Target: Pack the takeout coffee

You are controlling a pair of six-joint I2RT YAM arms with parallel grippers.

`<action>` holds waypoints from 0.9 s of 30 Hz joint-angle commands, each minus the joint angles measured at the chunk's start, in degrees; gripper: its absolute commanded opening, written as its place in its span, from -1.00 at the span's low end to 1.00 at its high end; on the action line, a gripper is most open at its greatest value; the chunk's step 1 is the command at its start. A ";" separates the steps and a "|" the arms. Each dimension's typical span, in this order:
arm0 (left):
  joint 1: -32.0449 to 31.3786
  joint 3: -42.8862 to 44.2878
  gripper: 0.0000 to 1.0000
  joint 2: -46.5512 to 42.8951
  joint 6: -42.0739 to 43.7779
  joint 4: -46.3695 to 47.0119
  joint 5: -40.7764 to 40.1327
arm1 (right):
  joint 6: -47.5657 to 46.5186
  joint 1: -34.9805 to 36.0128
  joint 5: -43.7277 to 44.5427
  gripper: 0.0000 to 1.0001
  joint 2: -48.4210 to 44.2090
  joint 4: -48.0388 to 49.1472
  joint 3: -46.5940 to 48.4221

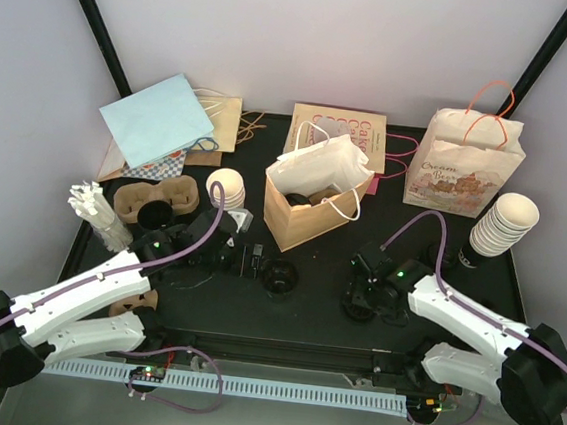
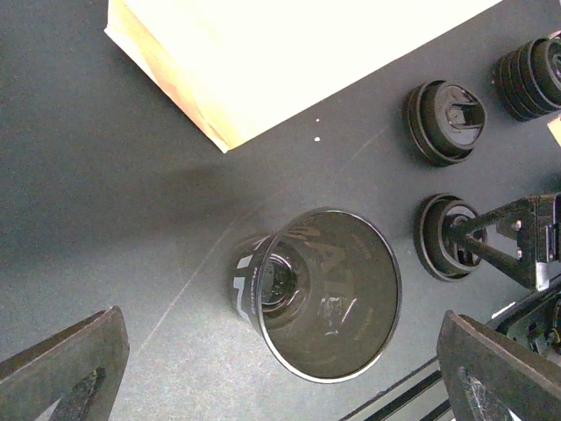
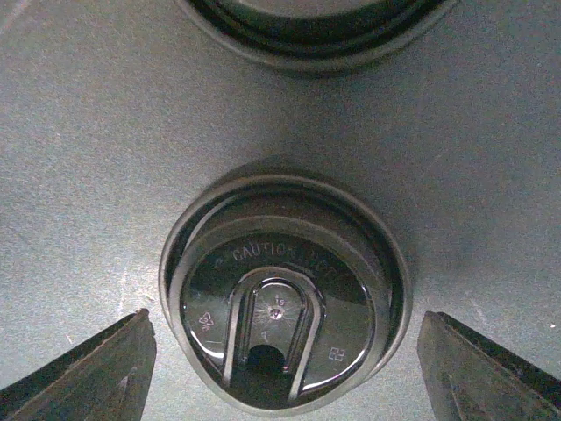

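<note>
The takeout coffee cup in view is a black cup with white print, standing upright on the dark table, also in the top view. My left gripper is open, its fingers wide on either side of the cup and clear of it. A round black lid with a sip hole lies flat on the table. My right gripper hangs over it, open, one finger on each side and not touching. In the top view that gripper is right of the cup.
An open kraft bag stands behind the cup. More black lids lie beside it. A brown pulp carrier, cream cups, a stack of cream cups and flat bags line the back.
</note>
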 commanded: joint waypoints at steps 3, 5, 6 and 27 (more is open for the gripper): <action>0.17 -0.16 0.97 -0.60 0.89 -1.24 -1.59 | 1.51 1.55 0.43 0.69 2.43 1.56 -0.30; 0.17 -0.36 0.98 -0.52 0.91 -1.00 -1.25 | 1.73 2.11 1.35 0.69 3.43 1.22 0.00; 0.17 -0.26 0.97 -0.40 0.92 -0.88 -0.99 | 1.77 2.44 1.80 0.69 3.99 0.97 0.26; 0.25 0.19 0.98 0.36 1.27 -1.85 -0.29 | 2.14 5.81 5.80 0.73 6.10 -0.81 4.45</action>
